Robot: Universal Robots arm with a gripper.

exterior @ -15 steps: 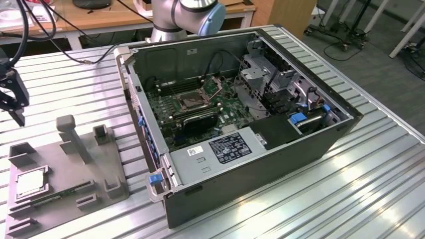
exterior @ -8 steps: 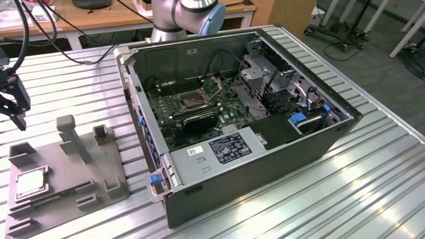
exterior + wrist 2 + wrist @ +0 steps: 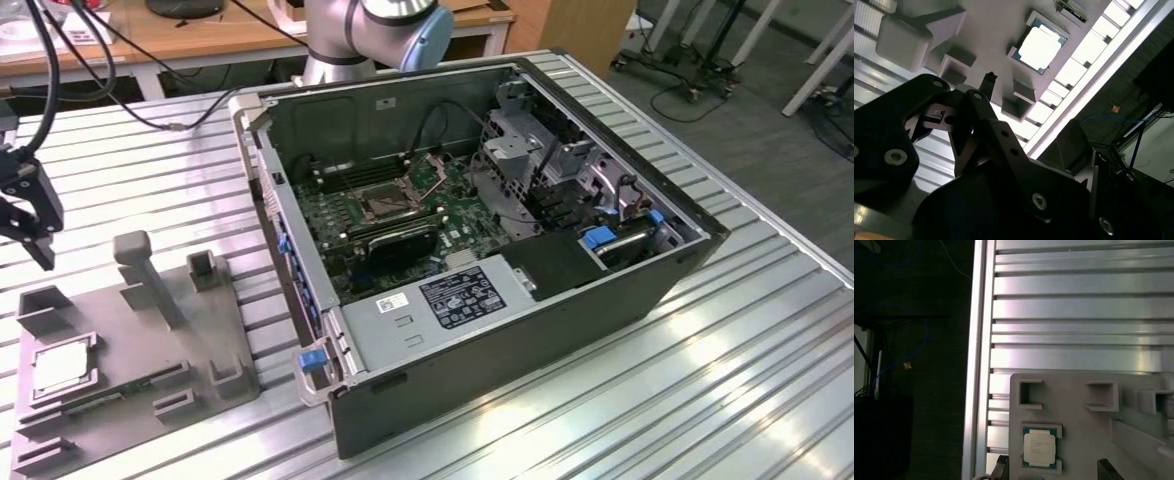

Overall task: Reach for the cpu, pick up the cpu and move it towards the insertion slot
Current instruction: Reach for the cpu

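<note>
Step in hand: the reach, judged not yet complete. The end effector (image 3: 27,212) hangs above the slatted metal surface (image 3: 747,350) near the edge at the exterior view's left, clear of the grey tray (image 3: 134,335) and holding nothing. In the first wrist view its fingertips (image 3: 1000,466) stand spread apart, and the cpu (image 3: 1039,448) appears between them but well below. The cpu lies flat, pale top upward, seated in a square recess on the side of the tray closest to the surface's edge rail. It is untouched and level with its seat. The insertion slot (image 3: 384,205) sits on the green motherboard (image 3: 461,215) inside the open computer case (image 3: 561,330), which lies on its side toward the middle of the surface, well apart from the tray. The slot is unoccupied and its metal frame appears raised. In my judgement, a grasp from here calls for centring over the chip, a straight descent, and closing on two opposite rims without striking the recess walls. The tray's upright posts stand near the approach path and present a collision risk.
</note>
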